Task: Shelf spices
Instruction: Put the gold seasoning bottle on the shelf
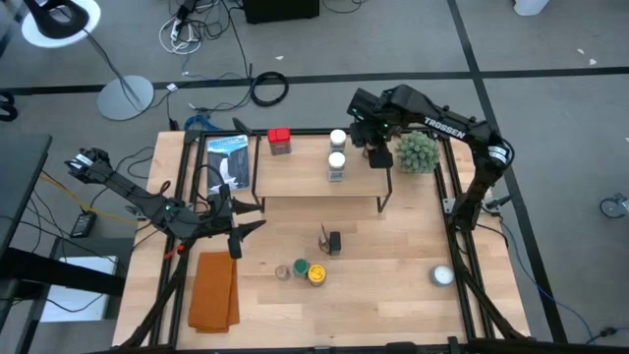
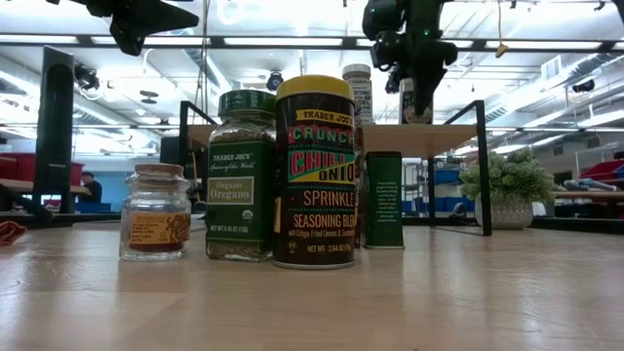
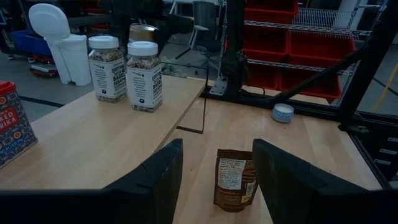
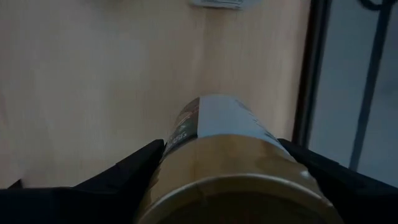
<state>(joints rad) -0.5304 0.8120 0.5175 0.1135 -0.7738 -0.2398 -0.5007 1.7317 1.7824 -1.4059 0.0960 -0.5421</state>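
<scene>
The shelf (image 1: 319, 175) stands at the table's far middle. It bears a red square tin (image 1: 279, 141) and two white-lidded jars (image 1: 337, 138) (image 1: 336, 163). My right gripper (image 1: 375, 149) hangs over the shelf's right end, shut on a gold-lidded jar (image 4: 217, 118). My left gripper (image 1: 241, 224) is open and empty above the table, left of a small brown pouch (image 1: 334, 241), which shows ahead of its fingers in the left wrist view (image 3: 235, 180). Three jars with tan (image 1: 283, 270), green (image 1: 300, 265) and yellow (image 1: 316, 274) lids stand on the table near its front. My right gripper pinches the jar's upper part, on the gold lid (image 4: 230, 186), with one finger (image 4: 134, 171) on either side. The fingers come from above, pointing down along the jar. The jar hangs upright over the shelf board; whether its bottom rests on the board I cannot tell.
A green spiky plant ball (image 1: 417, 152) sits just right of the shelf's end. A white round object (image 1: 442, 275) lies at the near right, an orange cloth (image 1: 213, 290) at the near left, and a flat picture card or book left of the shelf.
</scene>
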